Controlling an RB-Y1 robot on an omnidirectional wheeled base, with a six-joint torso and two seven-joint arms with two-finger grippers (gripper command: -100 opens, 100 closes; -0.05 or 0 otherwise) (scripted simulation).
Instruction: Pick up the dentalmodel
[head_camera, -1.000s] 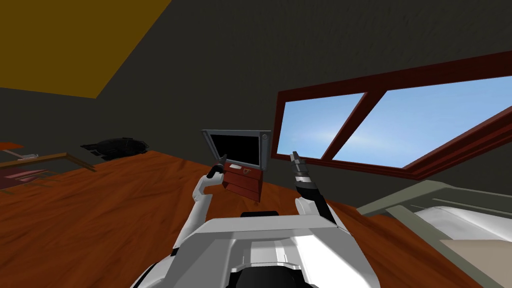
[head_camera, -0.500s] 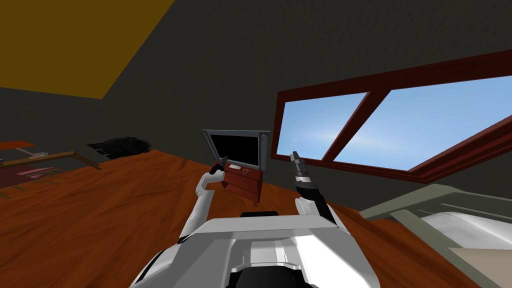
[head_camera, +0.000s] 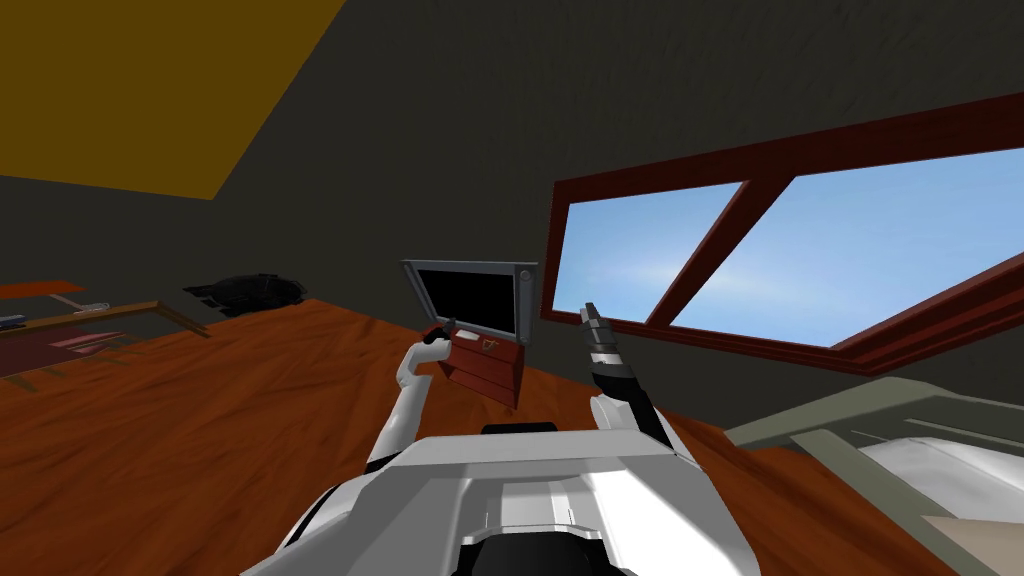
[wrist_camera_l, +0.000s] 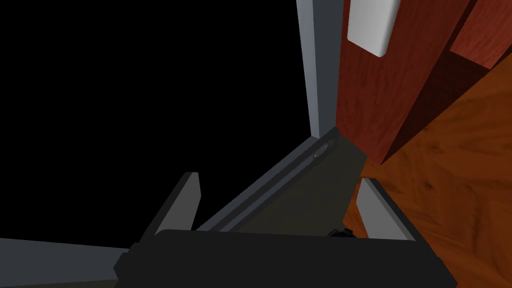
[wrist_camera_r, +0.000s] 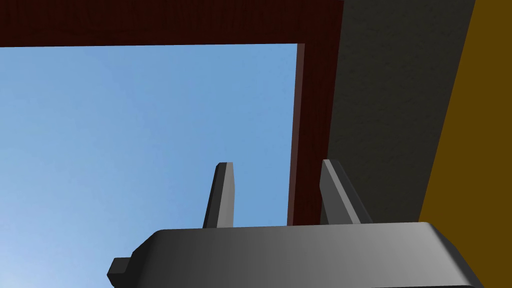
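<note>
A small white block (wrist_camera_l: 372, 24), the likeliest dental model, lies on top of a red-brown cabinet (head_camera: 490, 370), where it shows as a pale speck (head_camera: 467, 335). A grey-framed screen (head_camera: 470, 297) stands on the cabinet behind it. My left gripper (head_camera: 437, 332) hovers at the cabinet's left top corner. In the left wrist view that gripper (wrist_camera_l: 278, 178) is open, the screen's grey frame corner (wrist_camera_l: 300, 175) sits between its fingers, and the white block lies well beyond the tips. My right gripper (head_camera: 590, 312) is raised beside the cabinet, open (wrist_camera_r: 277, 164) and holding nothing.
A window with a dark red frame (head_camera: 700, 260) fills the wall to the right. A bed (head_camera: 900, 440) stands at the lower right. A low table (head_camera: 90, 315) and a dark heap (head_camera: 245, 292) lie far left on the wooden floor (head_camera: 200, 430).
My head view has drifted slightly. The left gripper has edged up and closer to the cabinet's top corner. The right arm holds its pose.
</note>
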